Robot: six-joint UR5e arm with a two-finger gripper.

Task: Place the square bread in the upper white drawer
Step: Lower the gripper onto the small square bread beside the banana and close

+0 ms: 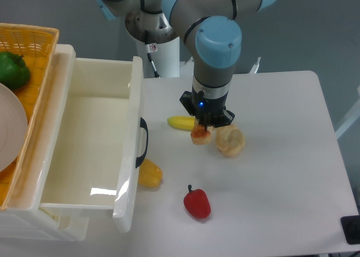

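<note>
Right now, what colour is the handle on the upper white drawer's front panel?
Black. The curved handle stands out against the upper white drawer in the fixed camera view, the only one.

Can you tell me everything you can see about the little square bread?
The square bread is a small tan piece with an orange-brown toasted crust and a lumpy edge. It sits right under the gripper, whose fingers grip its top, so part of it is hidden. Whether it rests on the white table or is lifted cannot be told. A yellow banana lies just to its left, and a puffier pale bun is close on its right.
</note>
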